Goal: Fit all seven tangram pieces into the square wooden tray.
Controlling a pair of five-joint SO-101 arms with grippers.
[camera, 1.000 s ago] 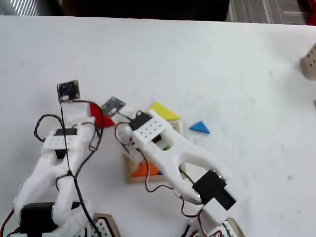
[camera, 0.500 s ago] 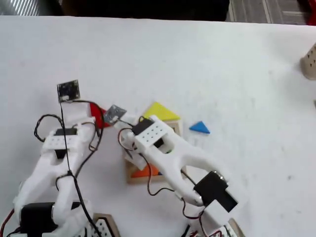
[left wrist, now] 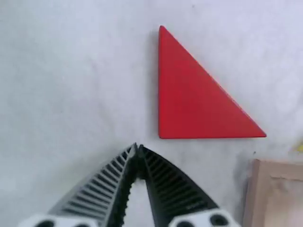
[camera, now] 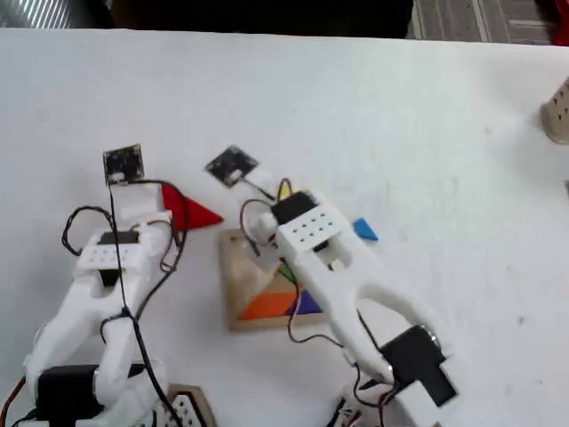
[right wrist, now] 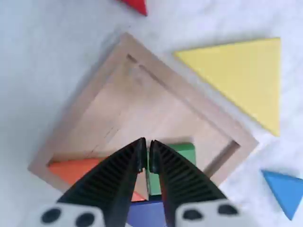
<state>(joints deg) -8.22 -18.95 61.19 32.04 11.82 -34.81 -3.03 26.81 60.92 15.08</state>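
White table: left fingers closed near red triangle; right fingers closed over tray.

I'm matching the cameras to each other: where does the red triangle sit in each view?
High view: red triangle just up-left of the wooden tray.
Left wrist view: red triangle just beyond the shut left claw, tray corner alongside.
Right wrist view: only its tip, past the tray's corner.
Shared landmark: the wooden tray.
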